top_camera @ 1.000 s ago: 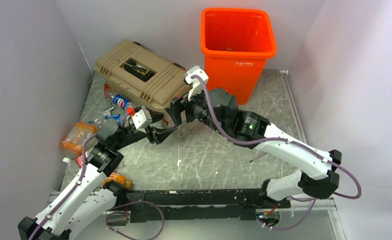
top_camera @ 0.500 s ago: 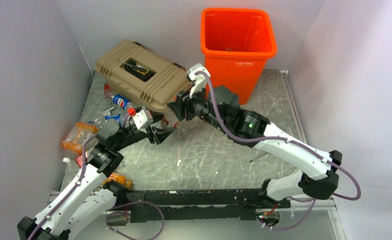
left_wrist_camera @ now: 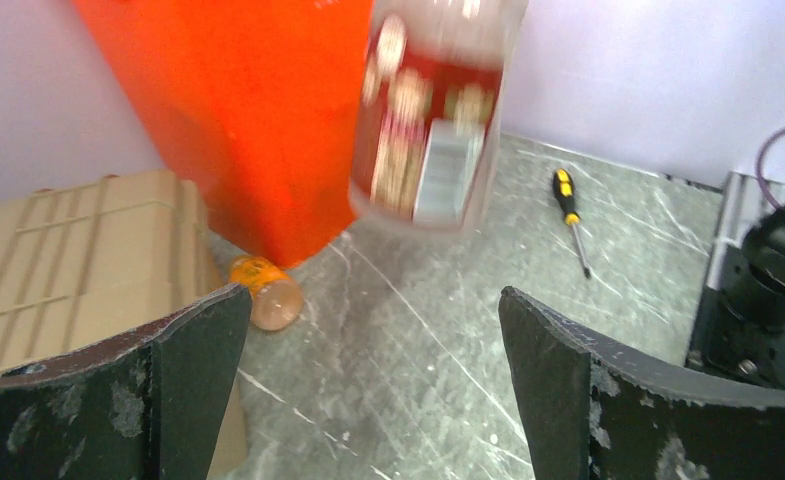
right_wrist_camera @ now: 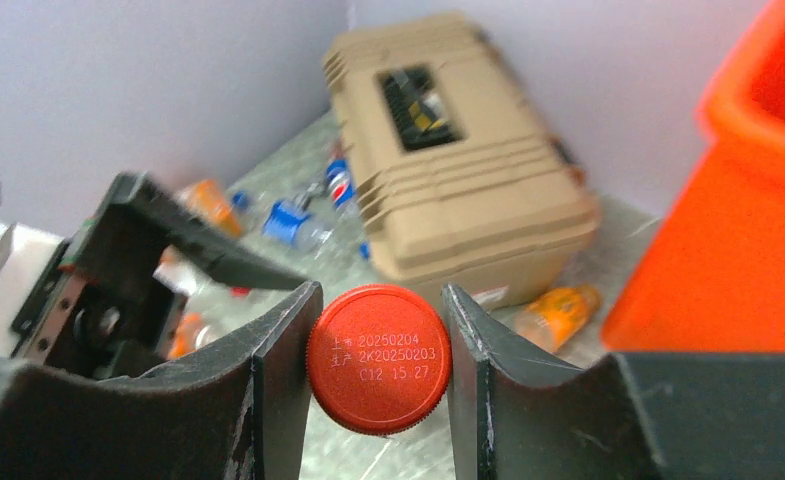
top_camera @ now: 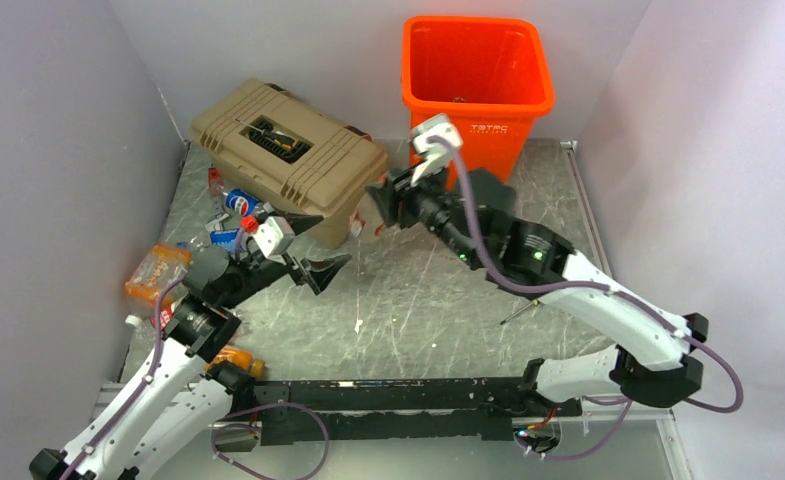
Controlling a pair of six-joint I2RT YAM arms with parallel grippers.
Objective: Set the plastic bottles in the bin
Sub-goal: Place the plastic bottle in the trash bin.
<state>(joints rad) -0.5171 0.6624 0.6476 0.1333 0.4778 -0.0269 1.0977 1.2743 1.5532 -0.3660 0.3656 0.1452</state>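
Clamping the bottle point(left_wrist_camera: 430, 110) at its red cap point(right_wrist_camera: 379, 358), the right gripper point(top_camera: 383, 205) holds it off the table, between the bin point(top_camera: 488, 150) and the toolbox point(top_camera: 288, 150). The left gripper point(left_wrist_camera: 370, 295) gapes wide and empty nearby. More bottles point(top_camera: 238, 203) lie along the left wall.

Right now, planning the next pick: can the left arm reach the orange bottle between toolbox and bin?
Probably yes: the left gripper, jaws open, faces the orange bottle with nothing between. The toolbox crowds it; the right gripper holds a clear bottle above the path.
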